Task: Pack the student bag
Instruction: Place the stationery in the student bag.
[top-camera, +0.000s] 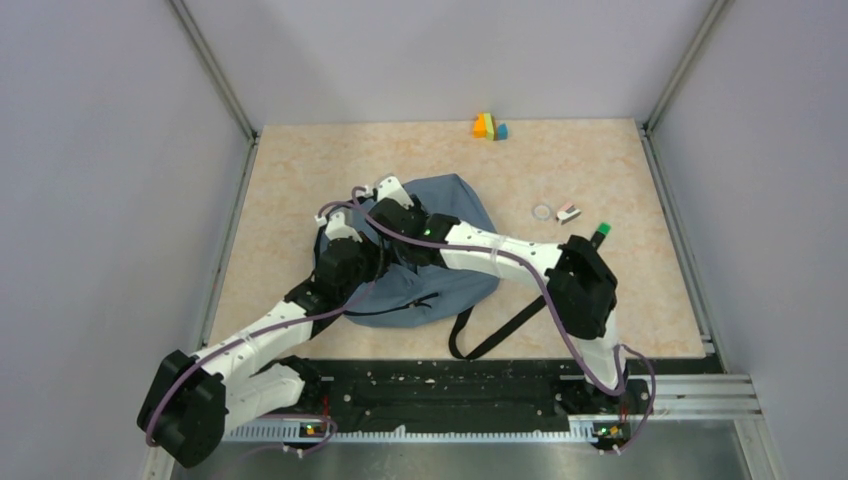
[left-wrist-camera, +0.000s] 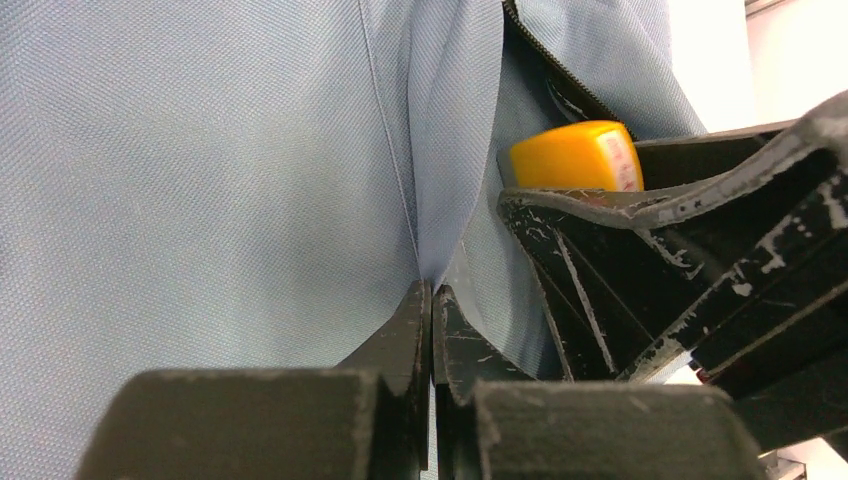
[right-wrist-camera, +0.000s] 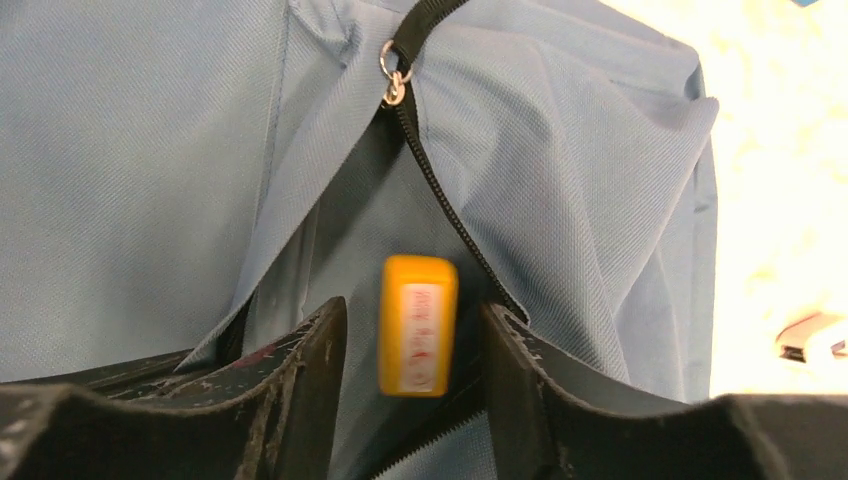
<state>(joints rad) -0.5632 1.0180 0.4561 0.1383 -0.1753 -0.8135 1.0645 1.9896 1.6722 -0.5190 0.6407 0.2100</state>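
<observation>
The student bag is a dusty-blue fabric backpack lying mid-table, under both arms. My left gripper is shut on a fold of the bag's fabric beside the zipper opening. My right gripper is open over that opening, its fingers wide apart. A small yellow block with a white label is between them, blurred, touching neither finger. The block also shows in the left wrist view, just above my right gripper's finger. The dark zipper and its metal pull run above the opening.
Coloured blocks sit at the back edge. A small ring, a white-and-pink piece and a green-tipped black marker lie right of the bag. Black straps trail toward the front edge.
</observation>
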